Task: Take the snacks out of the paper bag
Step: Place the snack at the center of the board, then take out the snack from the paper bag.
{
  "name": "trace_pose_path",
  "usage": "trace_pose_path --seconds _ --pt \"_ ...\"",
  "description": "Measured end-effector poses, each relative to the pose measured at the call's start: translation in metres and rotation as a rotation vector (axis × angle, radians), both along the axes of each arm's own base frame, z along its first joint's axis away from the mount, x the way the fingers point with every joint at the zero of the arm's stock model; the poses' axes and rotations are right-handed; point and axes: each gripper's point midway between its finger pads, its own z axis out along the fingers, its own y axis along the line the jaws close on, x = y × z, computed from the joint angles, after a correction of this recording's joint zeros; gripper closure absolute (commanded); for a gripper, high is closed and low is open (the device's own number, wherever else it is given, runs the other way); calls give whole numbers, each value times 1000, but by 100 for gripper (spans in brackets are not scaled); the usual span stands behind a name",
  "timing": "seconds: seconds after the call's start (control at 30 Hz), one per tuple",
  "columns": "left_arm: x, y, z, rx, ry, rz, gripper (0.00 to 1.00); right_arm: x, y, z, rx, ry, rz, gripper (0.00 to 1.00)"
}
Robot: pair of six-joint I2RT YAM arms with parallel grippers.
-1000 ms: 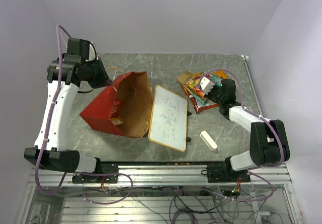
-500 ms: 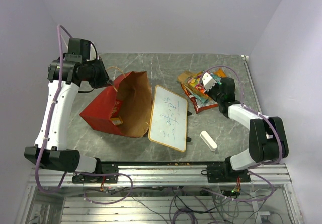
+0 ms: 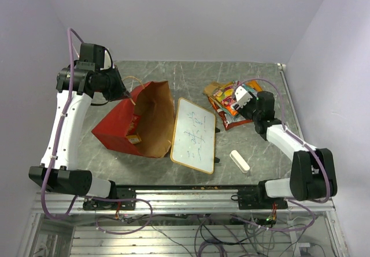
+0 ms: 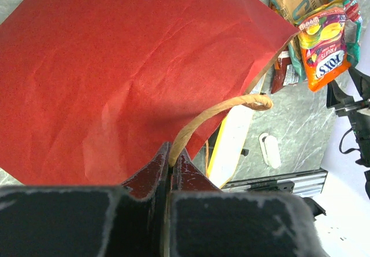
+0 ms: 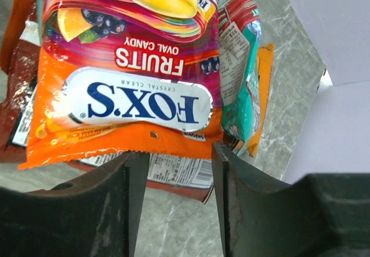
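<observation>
**Two-arm unpacking, overhead and wrist views.** The left gripper (image 4: 171, 160) is closed tight on the string handle (image 4: 219, 108) of the paper bag (image 3: 115, 127). The bag lies on its side on the table (image 3: 191, 75), its brown mouth facing the whiteboard (image 3: 193, 134). The right gripper (image 5: 176, 196) hangs over the pile of snacks (image 3: 222, 98) at the far right, jaws parted and empty — the orange packet (image 5: 127, 95) lies just beyond the fingertips, not between them. One small packet (image 3: 133, 138) shows inside the bag's mouth, so the task looks unfinished.

To do the step well, the left arm should hold the handle up so that the mouth gapes. The right should lift clear of the pile, cross above the whiteboard and enter low with jaws wide.

Not visible: the bag's depth — whether further packets lie there cannot be told. The left wrist view shows the bag's red outside, not its inside.
</observation>
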Motion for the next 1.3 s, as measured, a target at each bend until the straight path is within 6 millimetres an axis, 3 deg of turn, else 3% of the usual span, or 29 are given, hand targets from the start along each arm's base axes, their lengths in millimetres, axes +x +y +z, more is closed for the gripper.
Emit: trace_pose_path --seconds 0.2,0.5,0.63,0.77,0.83,1.03,1.17,1.3 --pt "0 0 0 -1 -1 -1 93 -19 -2 5 -3 12 2 40" --pt "-1 -3 1 -8 0 -11 93 -40 1 22 17 4 30 37" --pt "-2 -5 1 -10 1 -18 93 -45 10 23 58 19 65 37" --pt "-2 -6 1 -9 0 -21 93 -46 35 33 150 27 121 37" --pt "-1 -6 3 -9 -5 -20 93 -44 58 44 188 12 175 36" --pt "0 -4 7 -4 -19 -15 93 -47 160 70 228 -5 416 36" --pt "0 -2 6 6 -22 -6 93 -59 227 87 242 -18 580 35" --pt "-4 1 3 14 -17 4 93 -80 287 118 295 -63 759 35"
